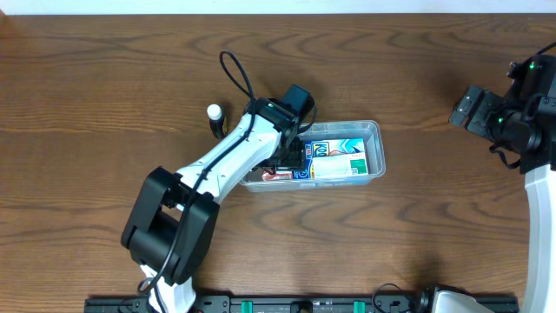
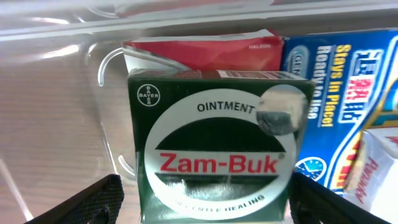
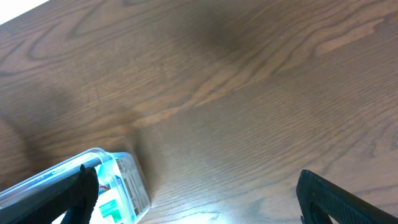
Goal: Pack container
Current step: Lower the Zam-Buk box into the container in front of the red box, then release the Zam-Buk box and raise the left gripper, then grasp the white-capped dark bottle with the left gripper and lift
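The clear plastic container (image 1: 373, 127) sits mid-table and holds several small boxes. My left gripper (image 1: 290, 158) reaches into its left end. In the left wrist view the fingers (image 2: 202, 202) are open on either side of a green Zam-Buk ointment box (image 2: 217, 155) standing inside the tub, with a gap on the left side. A red box (image 2: 205, 50) lies behind it and a blue-and-white box (image 2: 339, 81) lies to its right. The container's clear wall (image 2: 93, 28) shows beyond. My right gripper (image 1: 460, 109) is open and empty over bare table at the far right (image 3: 196, 193). A corner of the container (image 3: 127, 163) shows in that view.
A small dark tube with a white cap (image 1: 214, 114) stands on the table just left of the container, beside my left arm. A green-and-white box (image 1: 345, 169) lies along the container's near side. The wooden table (image 1: 104, 104) extends all round.
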Controlling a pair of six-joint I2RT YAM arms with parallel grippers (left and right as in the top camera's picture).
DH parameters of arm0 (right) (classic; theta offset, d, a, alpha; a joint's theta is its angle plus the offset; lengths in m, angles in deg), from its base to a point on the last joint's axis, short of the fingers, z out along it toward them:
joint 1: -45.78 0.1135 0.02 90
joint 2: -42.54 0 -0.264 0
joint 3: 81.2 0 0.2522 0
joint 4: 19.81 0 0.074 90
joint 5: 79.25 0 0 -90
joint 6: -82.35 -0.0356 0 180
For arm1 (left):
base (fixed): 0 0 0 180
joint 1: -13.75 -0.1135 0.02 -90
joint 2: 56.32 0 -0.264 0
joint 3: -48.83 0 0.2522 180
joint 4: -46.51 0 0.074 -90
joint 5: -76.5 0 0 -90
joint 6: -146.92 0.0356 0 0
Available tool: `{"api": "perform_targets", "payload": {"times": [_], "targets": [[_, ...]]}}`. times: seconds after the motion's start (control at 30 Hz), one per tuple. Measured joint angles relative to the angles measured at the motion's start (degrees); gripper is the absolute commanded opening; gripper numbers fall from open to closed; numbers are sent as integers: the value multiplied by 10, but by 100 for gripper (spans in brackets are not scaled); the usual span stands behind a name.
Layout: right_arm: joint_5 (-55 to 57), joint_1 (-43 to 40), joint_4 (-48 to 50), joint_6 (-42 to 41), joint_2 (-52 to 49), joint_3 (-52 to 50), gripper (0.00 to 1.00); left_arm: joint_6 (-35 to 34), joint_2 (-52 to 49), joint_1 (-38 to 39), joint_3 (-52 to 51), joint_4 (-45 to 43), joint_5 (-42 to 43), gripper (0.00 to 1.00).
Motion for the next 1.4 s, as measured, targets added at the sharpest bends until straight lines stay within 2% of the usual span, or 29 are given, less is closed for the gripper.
{"api": "perform_targets", "payload": {"times": [0.27, 0.33, 0.47, 0.57, 0.7, 0.8, 0.93, 1.1, 1.4], "targets": [[0, 0, 0, 0, 0, 0, 99, 25, 82, 0, 1, 5, 7, 87], [0, 0, 0, 0, 0, 0, 99, 38, 112, 0, 2, 8, 8, 91], [0, 0, 0, 0, 0, 0, 99, 79, 188, -8, 7, 9, 3, 93], [0, 0, 0, 0, 0, 0, 99, 115, 239, -47, 16, 11, -5, 93], [0, 0, 0, 0, 0, 0, 99, 149, 264, -151, 26, 5, -7, 93], [0, 0, 0, 0, 0, 0, 99, 177, 246, -222, 26, -5, 4, 93], [0, 0, 0, 0, 0, 0, 99, 206, 200, -269, 26, -16, 24, 93], [0, 0, 0, 0, 0, 0, 99, 238, 129, -278, 42, -8, 40, 93], [0, 0, 0, 0, 0, 0, 99, 261, 17, -278, 146, 12, 44, 93]]}}
